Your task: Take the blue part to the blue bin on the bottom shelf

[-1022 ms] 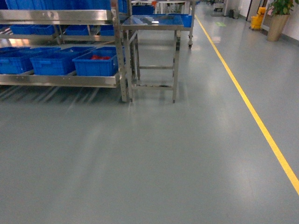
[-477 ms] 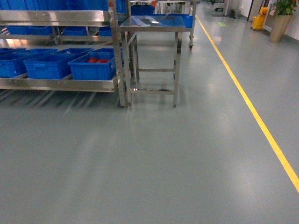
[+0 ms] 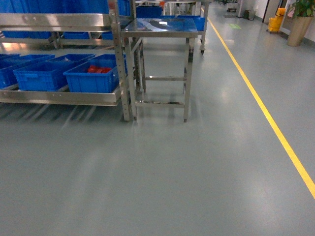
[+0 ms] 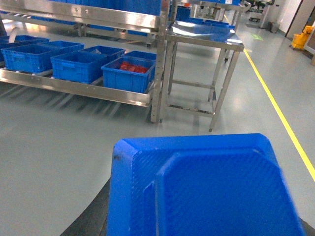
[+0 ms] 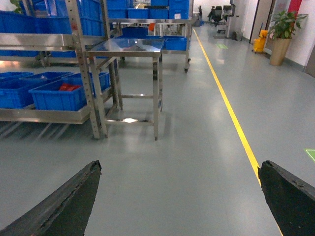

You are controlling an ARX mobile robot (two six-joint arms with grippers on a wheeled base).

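Observation:
The blue part [image 4: 206,182] fills the bottom of the left wrist view, a dark-blue block with bevelled corners. My left gripper [image 4: 202,226] is shut on it; a dark finger [image 4: 93,216] shows on each side of it. Blue bins [image 3: 42,73] stand in a row on the rack's bottom shelf [image 3: 59,97]. The rightmost bin [image 3: 93,78] holds red parts; the same bin [image 4: 129,74] shows far ahead in the left wrist view. My right gripper [image 5: 179,196] is open over bare floor with nothing between its fingers. Neither gripper shows in the head view.
A steel table [image 3: 160,27] stands against the rack's right post [image 3: 120,73]. A yellow floor line [image 3: 266,118] runs along the right. A potted plant [image 3: 300,19] and a yellow bucket [image 3: 274,19] stand far back right. Grey floor lies between me and the rack.
In the head view the rack and the table have slid lower and grown a little larger, so the base has rolled closer to them.

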